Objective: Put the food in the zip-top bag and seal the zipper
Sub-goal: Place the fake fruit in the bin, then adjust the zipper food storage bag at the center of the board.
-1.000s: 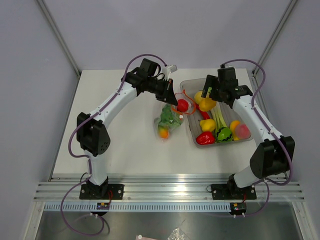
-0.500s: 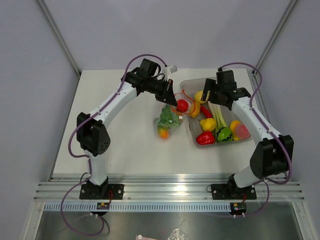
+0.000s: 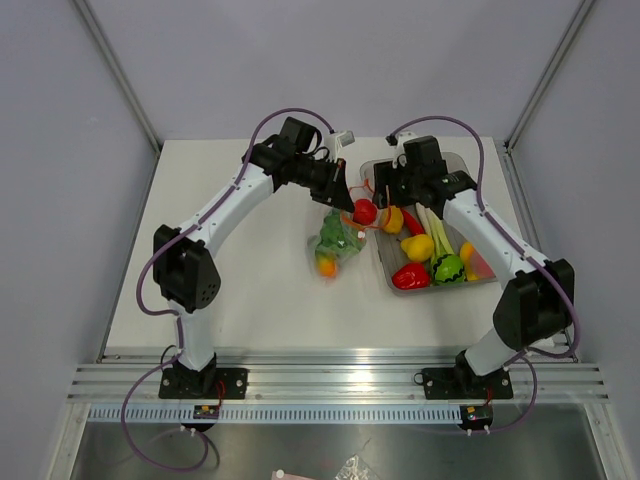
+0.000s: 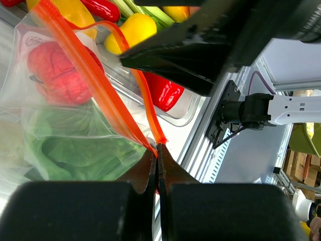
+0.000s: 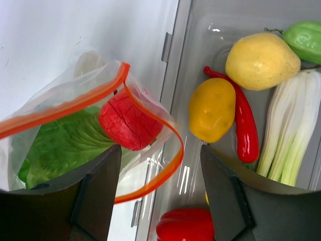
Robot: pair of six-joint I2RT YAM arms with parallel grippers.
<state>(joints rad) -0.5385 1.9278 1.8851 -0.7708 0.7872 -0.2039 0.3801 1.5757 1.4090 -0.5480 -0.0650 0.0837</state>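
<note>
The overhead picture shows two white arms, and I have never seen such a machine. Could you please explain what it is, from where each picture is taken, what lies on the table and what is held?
It is a robot with two jointed arms bolted to the near edge of a table. Each arm ends in a two-finger gripper. The overhead picture comes from a fixed camera above and behind them. The other two come from cameras on the wrists, so the dark shapes at their lower edges are the fingers.

On the table stands a clear tub holding a red pepper, a yellow pear and other toy food. Beside it is a clear bag with an orange zipper; inside are a red toy and a green leaf.

The left gripper pinches one end of the zipper. The right gripper is open and empty, over the bag's open mouth.
</note>
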